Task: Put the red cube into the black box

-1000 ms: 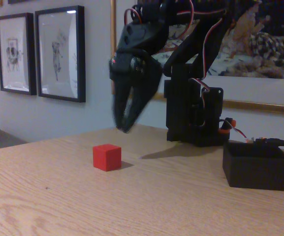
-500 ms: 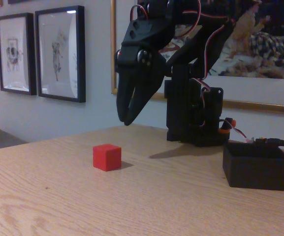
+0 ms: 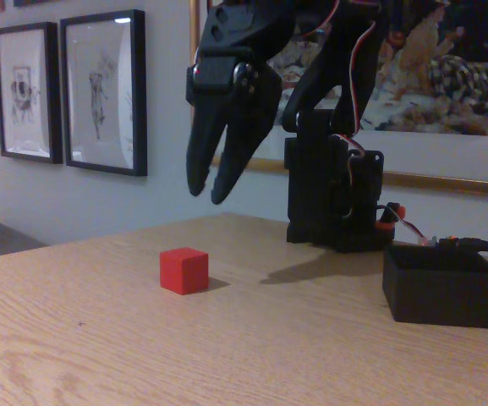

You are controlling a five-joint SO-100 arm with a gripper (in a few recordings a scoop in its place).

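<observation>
The big wooden desk [image 3: 252, 338] holds everything in the fixed view. At the back of it stands the black robot arm [image 3: 328, 169], bent over so its jaws point down and a little to the left. The jaws [image 3: 207, 188] hang in the air, well above the wood, and they are open a small way, with a thin gap between the two tips. They hold nothing. The black box [image 3: 442, 286] sits on the desk at about 3 o'clock from the middle of the picture, near the foot of the arm, and its open top faces up. I cannot see inside it from this low angle. The red cube [image 3: 183, 270] sits flat on the desk, at about 9 o'clock from the box and well apart from it. It is at about 6 o'clock from the jaws, almost straight under them, a bit to the left. Nothing touches it. I think the step in hand is the reach for the cube, because the grab is not yet done. The next move calls for the jaws to open wider, since the gap looks thinner than the cube. Then they need to go down until one tip is on each side of it, and close.
</observation>
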